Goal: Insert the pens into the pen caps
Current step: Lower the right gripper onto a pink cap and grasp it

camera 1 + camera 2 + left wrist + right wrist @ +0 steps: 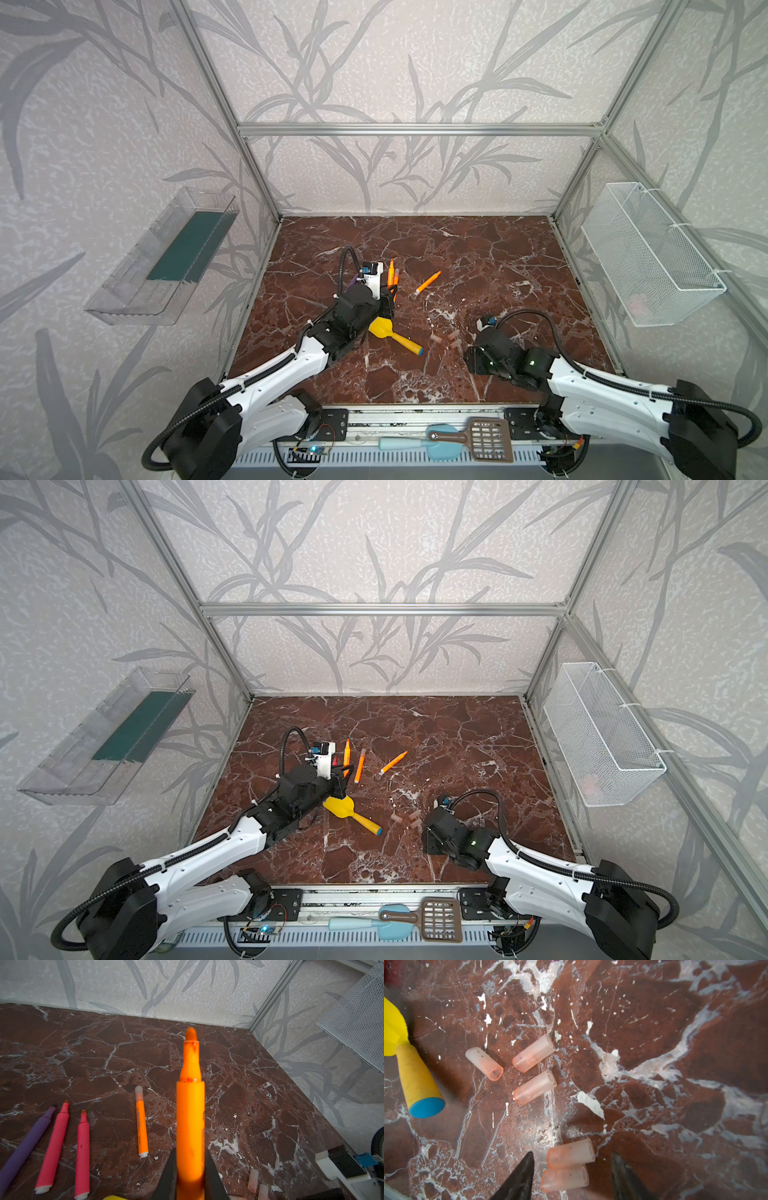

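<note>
My left gripper (190, 1167) is shut on an uncapped orange pen (190, 1115), held above the floor with its tip pointing away; in both top views that pen (390, 274) rises from the gripper. On the floor lie a purple pen (25, 1147), two pink pens (55, 1147) (82, 1157), a capped orange pen (141, 1124) and a bare orange pen (392, 762). My right gripper (572, 1157) is open and low over the floor, with two pen caps (571, 1156) (564, 1180) side by side between its fingers. Three more caps (483, 1064) (533, 1053) (534, 1086) lie just beyond.
A yellow toy shovel (392, 334) lies between the two arms, close to the caps. A wire basket (652, 253) hangs on the right wall and a clear tray (166, 257) on the left wall. A blue spatula (415, 442) and a brown slotted turner (490, 438) rest on the front rail.
</note>
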Robot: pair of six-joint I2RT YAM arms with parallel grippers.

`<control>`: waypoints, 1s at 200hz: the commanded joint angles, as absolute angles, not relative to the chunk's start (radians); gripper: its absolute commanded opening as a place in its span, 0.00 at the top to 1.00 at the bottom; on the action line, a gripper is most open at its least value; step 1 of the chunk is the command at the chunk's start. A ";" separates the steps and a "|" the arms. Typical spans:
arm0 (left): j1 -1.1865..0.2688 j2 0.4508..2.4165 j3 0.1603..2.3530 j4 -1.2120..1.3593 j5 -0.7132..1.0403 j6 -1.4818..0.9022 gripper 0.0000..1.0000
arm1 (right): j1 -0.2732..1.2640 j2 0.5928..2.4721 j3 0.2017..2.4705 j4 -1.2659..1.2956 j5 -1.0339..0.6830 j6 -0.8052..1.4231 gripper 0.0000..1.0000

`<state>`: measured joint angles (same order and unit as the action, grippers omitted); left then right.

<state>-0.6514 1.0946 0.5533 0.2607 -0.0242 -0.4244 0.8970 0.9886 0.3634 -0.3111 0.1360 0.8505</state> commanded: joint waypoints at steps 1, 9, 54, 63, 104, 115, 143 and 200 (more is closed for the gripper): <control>-0.651 1.098 0.560 0.267 -0.020 -0.435 1.00 | 0.909 1.012 0.355 -0.267 0.124 0.867 0.43; -0.651 1.097 0.562 0.266 -0.021 -0.434 1.00 | 0.910 1.029 0.357 -0.253 0.123 0.868 0.44; -0.652 1.097 0.563 0.263 -0.025 -0.428 1.00 | 0.919 1.134 0.395 -0.195 0.098 0.849 0.51; -0.651 1.097 0.563 0.263 -0.025 -0.427 1.00 | 0.924 1.154 0.407 -0.196 0.104 0.845 0.53; -0.652 1.098 0.564 0.263 -0.023 -0.426 1.00 | 0.957 1.211 0.459 -0.232 0.153 0.833 0.57; -0.650 1.098 0.565 0.263 -0.021 -0.426 1.00 | 0.967 1.223 0.467 -0.235 0.160 0.831 0.57; -0.651 1.098 0.566 0.262 -0.017 -0.425 1.00 | 0.993 1.263 0.493 -0.227 0.164 0.824 0.58; -0.651 1.101 0.566 0.264 -0.012 -0.426 1.00 | 1.082 1.404 0.574 -0.186 0.170 0.792 0.60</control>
<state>-0.6514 1.0973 0.5533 0.2596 -0.0181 -0.4229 1.0424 1.3449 0.5362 -0.1932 0.1612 0.8169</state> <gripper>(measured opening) 0.156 0.410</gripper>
